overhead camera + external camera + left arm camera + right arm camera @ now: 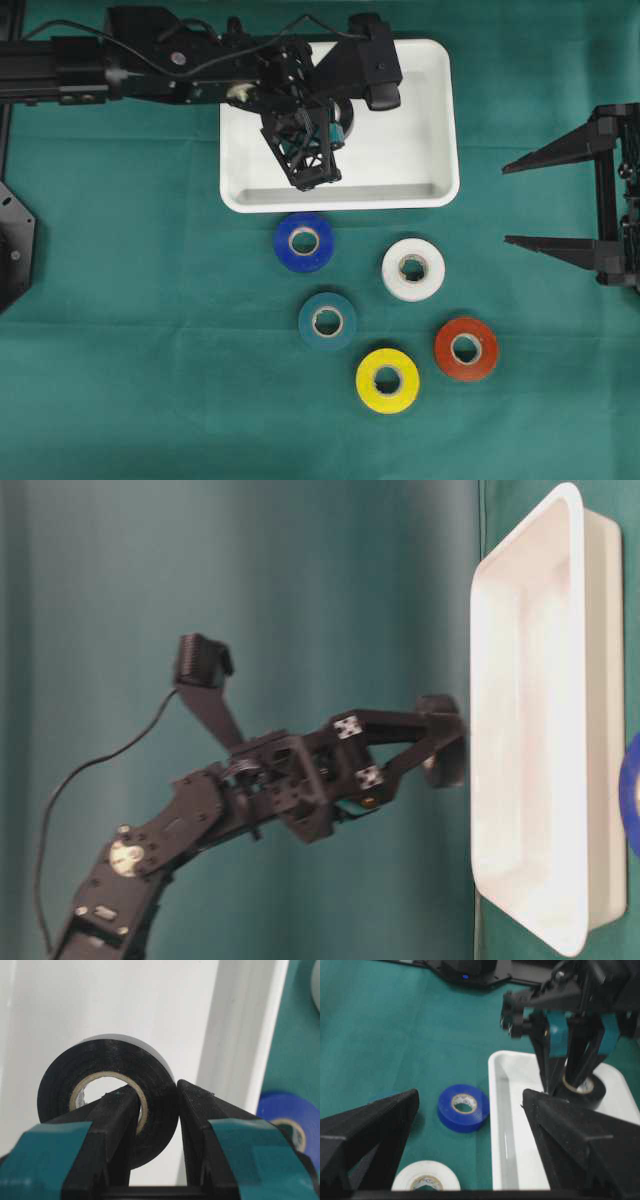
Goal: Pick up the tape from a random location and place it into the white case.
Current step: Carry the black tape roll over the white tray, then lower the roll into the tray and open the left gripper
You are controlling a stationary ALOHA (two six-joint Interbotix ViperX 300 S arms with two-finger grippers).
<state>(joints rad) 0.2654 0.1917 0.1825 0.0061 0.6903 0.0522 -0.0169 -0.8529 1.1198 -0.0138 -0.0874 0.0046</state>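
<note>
A black tape roll point(60, 1090) hangs roughly flat over the white case point(400, 150), a little above its rim point(520, 730). My left gripper point(157, 1089) is shut on the roll's wall, one finger through the cardboard core and the other outside. From the right wrist view the roll point(592, 1091) shows inside the case point(505, 1135), under the left fingers. In the overhead view the left gripper point(320, 140) covers most of the roll. My right gripper point(506, 204) stands wide open at the right edge, empty, with its jaws point(470, 1097) pointing toward the case.
Several more rolls lie flat on the green cloth in front of the case: blue point(303, 241), white point(413, 269), teal point(327, 321), yellow point(387, 380) and red point(466, 348). The blue one is close to the case's near rim.
</note>
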